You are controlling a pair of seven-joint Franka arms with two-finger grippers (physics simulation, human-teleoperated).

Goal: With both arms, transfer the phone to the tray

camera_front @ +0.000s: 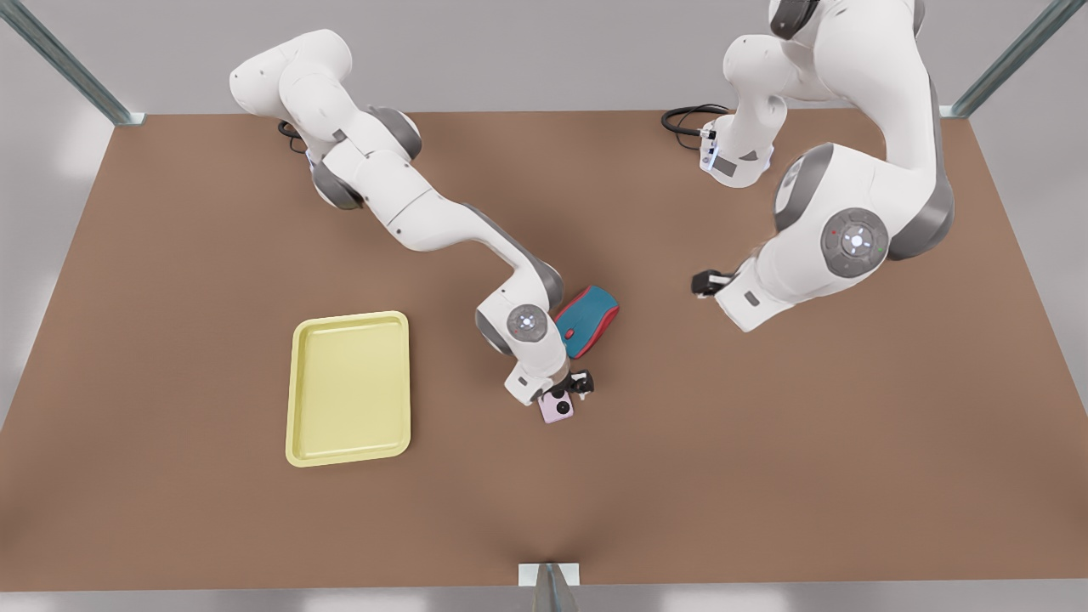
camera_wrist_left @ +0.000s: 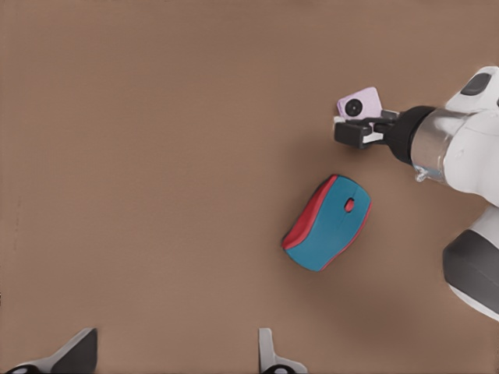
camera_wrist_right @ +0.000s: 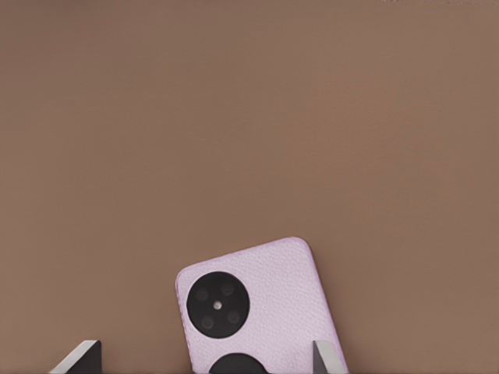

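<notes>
The phone (camera_front: 558, 409) lies flat on the brown desk (camera_front: 765, 442), camera circles up, near the middle, well apart from the yellow tray (camera_front: 349, 388), which sits toward the front view's left. A teal and red mouse (camera_front: 586, 320) lies just behind the phone, farther from the desk's front edge, not touching it.

The right end effector (camera_front: 571, 393) is down at the phone, on the arm that reaches in from the front view's left. In the right wrist view its fingertips (camera_wrist_right: 76, 360) stand wide, one tip well out to one side of the phone (camera_wrist_right: 261, 308) and the other at the phone's opposite edge, w/ the phone between them but not clamped. The left wrist view shows that same end effector (camera_wrist_left: 355, 131) right beside the phone (camera_wrist_left: 359, 104), the mouse (camera_wrist_left: 327, 223) near by.

The left end effector (camera_front: 705, 282) hangs above bare desk on the front view's right, well away from the phone; that arm waits. Its fingertips (camera_wrist_left: 269, 354) sit wide apart in the left wrist view, nothing between them.
</notes>
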